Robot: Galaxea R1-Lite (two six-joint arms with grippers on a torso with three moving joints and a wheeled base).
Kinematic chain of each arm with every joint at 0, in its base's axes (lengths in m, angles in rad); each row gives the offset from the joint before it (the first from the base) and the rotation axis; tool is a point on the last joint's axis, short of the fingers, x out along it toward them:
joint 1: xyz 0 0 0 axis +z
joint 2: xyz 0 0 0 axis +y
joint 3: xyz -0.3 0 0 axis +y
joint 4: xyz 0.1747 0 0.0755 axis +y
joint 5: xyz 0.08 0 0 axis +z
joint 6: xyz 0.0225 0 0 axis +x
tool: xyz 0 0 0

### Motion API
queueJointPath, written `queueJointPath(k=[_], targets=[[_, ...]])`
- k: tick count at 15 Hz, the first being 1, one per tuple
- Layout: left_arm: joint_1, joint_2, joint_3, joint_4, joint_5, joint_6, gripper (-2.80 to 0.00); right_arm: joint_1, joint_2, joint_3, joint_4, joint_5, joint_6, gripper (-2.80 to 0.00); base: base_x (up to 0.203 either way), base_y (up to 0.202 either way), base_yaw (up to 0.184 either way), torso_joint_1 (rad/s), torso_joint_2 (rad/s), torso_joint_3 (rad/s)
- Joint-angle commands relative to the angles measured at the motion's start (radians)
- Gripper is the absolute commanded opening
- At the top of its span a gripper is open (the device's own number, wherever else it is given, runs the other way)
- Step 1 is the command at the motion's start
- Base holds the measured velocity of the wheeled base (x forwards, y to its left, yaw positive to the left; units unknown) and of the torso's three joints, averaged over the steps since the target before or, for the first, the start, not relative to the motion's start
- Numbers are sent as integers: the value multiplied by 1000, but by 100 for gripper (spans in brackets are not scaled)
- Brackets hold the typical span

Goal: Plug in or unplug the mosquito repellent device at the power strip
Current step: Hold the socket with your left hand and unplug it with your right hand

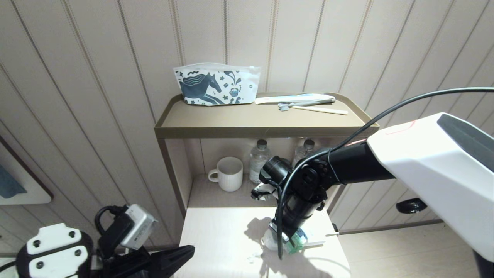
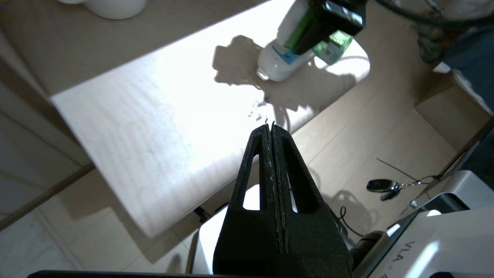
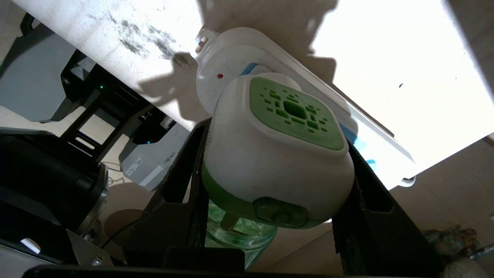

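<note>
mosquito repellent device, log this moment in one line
right gripper: shut on mosquito repellent device | device: at power strip on table | left gripper: shut, empty, off table edge

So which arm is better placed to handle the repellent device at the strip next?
Right. Its gripper already clamps the mosquito repellent device directly over the power strip. The left gripper hangs low beside the table, jaws shut and empty.
</note>
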Motion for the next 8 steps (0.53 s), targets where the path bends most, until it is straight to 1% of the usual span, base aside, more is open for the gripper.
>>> queueJointPath(k=[1,3,5,6,8], targets=[[-65,257,10,-178,26,2,-280,-4,3,-3,3,2,0,-280,0,0,0,0,0,0],[-113,439,25,-438,80,9,-280,-6,0,-3,3,0,0,-280,0,0,0,0,0,0],[-150,545,25,-587,128,32,-280,-13,1,-7,3,0,0,-280,0,0,0,0,0,0],[-160,574,11,-609,142,36,-280,-13,3,-9,3,0,0,-280,0,0,0,0,0,0],[-171,663,-64,-610,182,37,-280,-12,2,-12,2,3,0,-280,0,0,0,0,0,0]])
